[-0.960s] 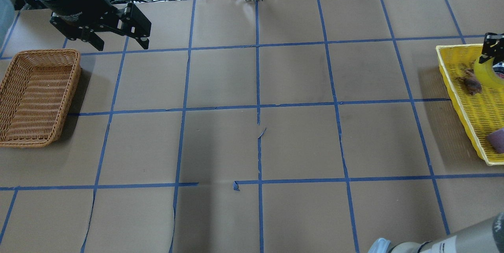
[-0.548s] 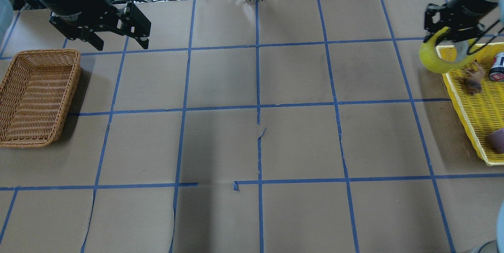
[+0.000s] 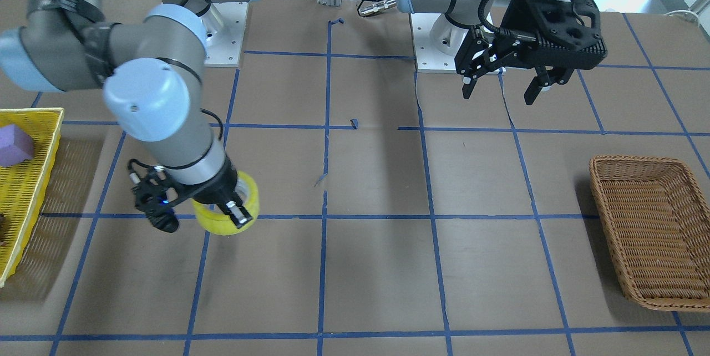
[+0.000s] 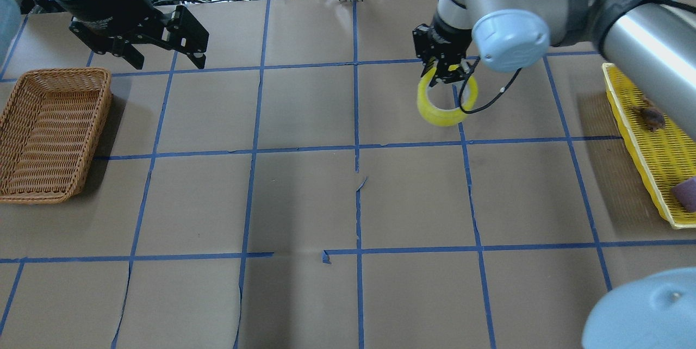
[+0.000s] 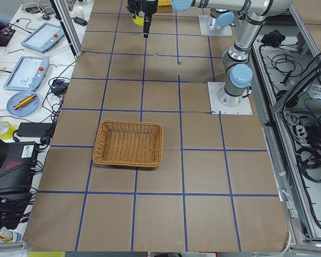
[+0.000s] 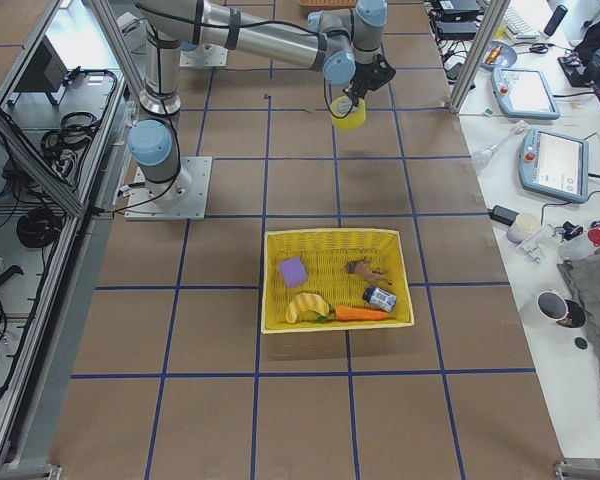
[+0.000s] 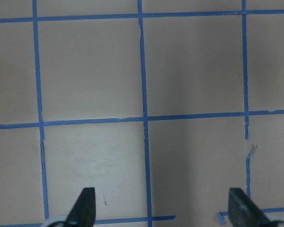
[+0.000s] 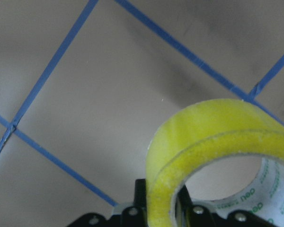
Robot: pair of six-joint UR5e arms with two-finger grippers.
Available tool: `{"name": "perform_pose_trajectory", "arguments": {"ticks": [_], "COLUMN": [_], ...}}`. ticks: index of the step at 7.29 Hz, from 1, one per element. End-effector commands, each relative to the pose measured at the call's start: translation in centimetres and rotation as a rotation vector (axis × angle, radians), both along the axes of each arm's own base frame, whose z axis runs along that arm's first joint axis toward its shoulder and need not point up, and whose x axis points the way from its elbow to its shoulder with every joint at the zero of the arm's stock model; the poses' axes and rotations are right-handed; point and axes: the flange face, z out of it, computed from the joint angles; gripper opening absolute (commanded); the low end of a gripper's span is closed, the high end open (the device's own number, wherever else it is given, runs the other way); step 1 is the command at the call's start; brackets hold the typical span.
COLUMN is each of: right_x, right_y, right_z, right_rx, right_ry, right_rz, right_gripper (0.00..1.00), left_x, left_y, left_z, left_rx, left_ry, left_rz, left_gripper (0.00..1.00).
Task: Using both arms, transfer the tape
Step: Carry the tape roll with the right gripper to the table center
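The yellow tape roll (image 4: 441,114) hangs from my right gripper (image 4: 447,73), which is shut on its wall, above the table right of centre and towards the far side. The front view shows the roll (image 3: 217,225) held clear of the paper, with one finger (image 3: 239,215) inside the ring. The right wrist view shows the roll (image 8: 213,137) close up, pinched at its lower left edge. My left gripper (image 4: 167,58) is open and empty, high over the far left, just beyond the wicker basket (image 4: 103,99). It also shows open in the front view (image 3: 499,94) and the left wrist view (image 7: 163,210).
The wicker basket (image 3: 610,201) sits at the table's left end. A yellow tray (image 4: 631,115) at the right end holds a purple block (image 4: 686,194), a brown toy (image 4: 651,116) and other items. Blue tape grid lines cross the brown paper.
My right arm lifted the tape out of the yellow tray and carried it left, over the table. My left gripper has stayed in place, open.
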Motion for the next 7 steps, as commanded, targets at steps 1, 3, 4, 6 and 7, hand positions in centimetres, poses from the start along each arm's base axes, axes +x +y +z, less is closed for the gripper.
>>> {"name": "perform_pose_trajectory", "arguments": {"ticks": [1, 3, 4, 6, 7], "right_x": [7.7, 9.9, 10.3, 11.6, 11.5], "right_y": [0.7, 1.6, 1.8, 2.5, 2.8], "right_z": [-4.9, -7.0, -7.9, -8.5, -9.3], "right_rx": [0.034, 0.086, 0.103, 0.129, 0.149], "right_ry": [-0.077, -0.1, -0.098, -0.12, -0.11], "right_rz": [-0.14, -0.168, -0.164, -0.168, -0.167], "right_gripper": [0.0, 0.0, 0.0, 0.0, 0.0], "left_x": [-0.1, 0.0, 0.1, 0.0, 0.1], "left_y": [0.0, 0.3, 0.3, 0.4, 0.4], "left_z": [0.0, 0.3, 0.3, 0.0, 0.2], "left_rx": [-0.001, -0.005, -0.004, 0.005, 0.002], "left_ry": [0.0, -0.005, -0.002, -0.005, -0.002], "left_rz": [-0.022, -0.02, -0.019, -0.02, -0.02], "left_gripper": [1.0, 1.0, 1.0, 1.0, 1.0]}}
